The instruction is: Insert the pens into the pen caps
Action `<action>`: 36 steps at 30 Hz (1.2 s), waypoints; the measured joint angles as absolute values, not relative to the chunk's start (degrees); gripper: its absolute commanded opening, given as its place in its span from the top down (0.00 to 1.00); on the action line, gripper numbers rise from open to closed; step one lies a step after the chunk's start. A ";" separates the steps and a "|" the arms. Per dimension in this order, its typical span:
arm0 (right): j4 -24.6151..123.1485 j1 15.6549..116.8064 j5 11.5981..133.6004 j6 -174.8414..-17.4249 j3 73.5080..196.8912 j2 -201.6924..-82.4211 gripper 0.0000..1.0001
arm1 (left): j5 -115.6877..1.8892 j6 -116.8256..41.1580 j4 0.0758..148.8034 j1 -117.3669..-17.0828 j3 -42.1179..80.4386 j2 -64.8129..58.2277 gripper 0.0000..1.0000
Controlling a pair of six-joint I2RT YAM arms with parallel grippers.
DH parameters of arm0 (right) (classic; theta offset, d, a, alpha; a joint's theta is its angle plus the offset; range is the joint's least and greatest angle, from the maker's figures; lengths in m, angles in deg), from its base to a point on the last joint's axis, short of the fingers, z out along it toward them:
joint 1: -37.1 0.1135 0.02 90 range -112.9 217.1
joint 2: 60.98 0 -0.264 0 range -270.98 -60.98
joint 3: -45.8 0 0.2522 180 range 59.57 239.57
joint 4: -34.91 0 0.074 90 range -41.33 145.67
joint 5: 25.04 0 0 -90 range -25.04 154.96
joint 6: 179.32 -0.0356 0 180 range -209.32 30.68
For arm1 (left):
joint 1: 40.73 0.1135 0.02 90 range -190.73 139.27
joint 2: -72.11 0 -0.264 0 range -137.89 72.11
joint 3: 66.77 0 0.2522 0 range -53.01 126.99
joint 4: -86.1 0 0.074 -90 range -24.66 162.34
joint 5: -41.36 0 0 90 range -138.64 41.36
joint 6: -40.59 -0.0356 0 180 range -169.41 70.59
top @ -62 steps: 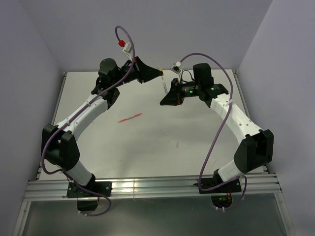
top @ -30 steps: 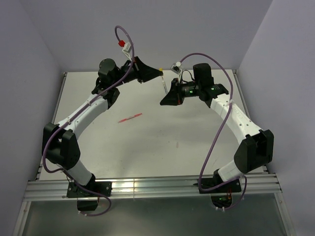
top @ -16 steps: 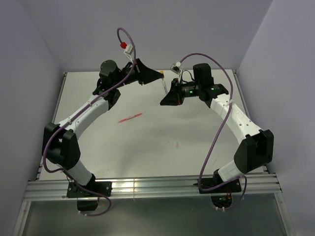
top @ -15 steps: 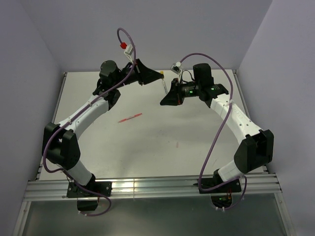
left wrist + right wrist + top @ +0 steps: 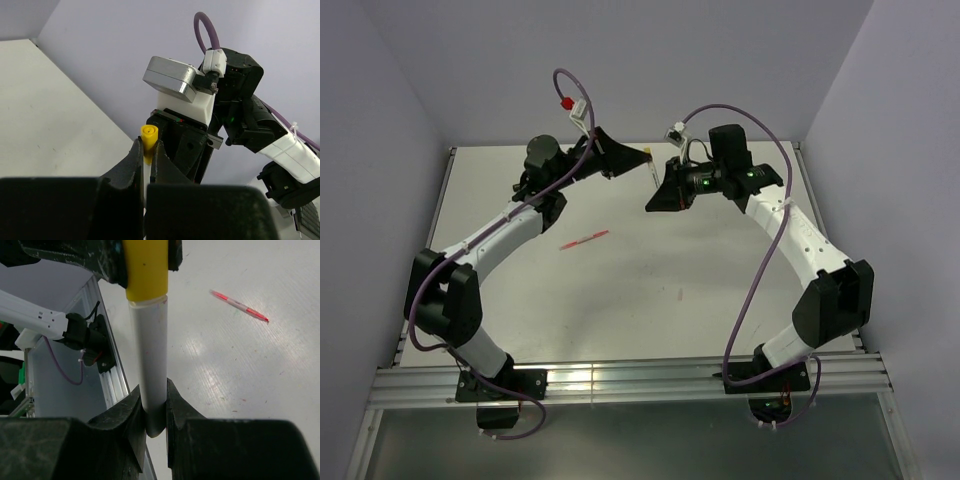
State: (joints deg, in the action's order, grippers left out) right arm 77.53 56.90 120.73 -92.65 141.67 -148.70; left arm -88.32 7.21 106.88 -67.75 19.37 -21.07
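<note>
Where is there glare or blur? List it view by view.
Top external: bright glare strip on the near rail. Right wrist: soft sheen on the table; right claw blurred, white pen sharp. Left wrist: left claw dark and blurred, yellow cap sharp.

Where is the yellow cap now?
Right wrist view, top: yellow cap pinched in the left gripper, seated on the white pen that the right gripper holds.

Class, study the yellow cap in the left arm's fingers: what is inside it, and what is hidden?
The white pen, held between the right arm's fingers, runs into the yellow cap. The cap covers its tip, so its depth cannot be seen.
</note>
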 measured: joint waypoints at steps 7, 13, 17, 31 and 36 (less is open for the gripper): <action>78.08 57.22 119.50 -92.43 143.51 -148.79 1.00 | -86.75 5.85 106.57 -68.08 19.85 -20.22 0.69; 74.30 57.09 118.50 -91.65 143.44 -148.17 1.00 | -92.08 4.45 102.75 -66.83 20.94 -20.42 0.44; 73.80 56.94 118.56 -90.79 142.79 -147.39 1.00 | -95.09 4.30 103.10 -62.62 23.68 -20.40 0.37; 74.06 56.96 125.34 -88.08 141.08 -147.17 1.00 | -99.97 0.19 102.62 -60.74 28.48 -20.37 0.37; 74.08 57.22 126.19 -87.89 141.08 -147.17 1.00 | -100.23 -0.49 101.79 -62.59 28.77 -20.40 0.39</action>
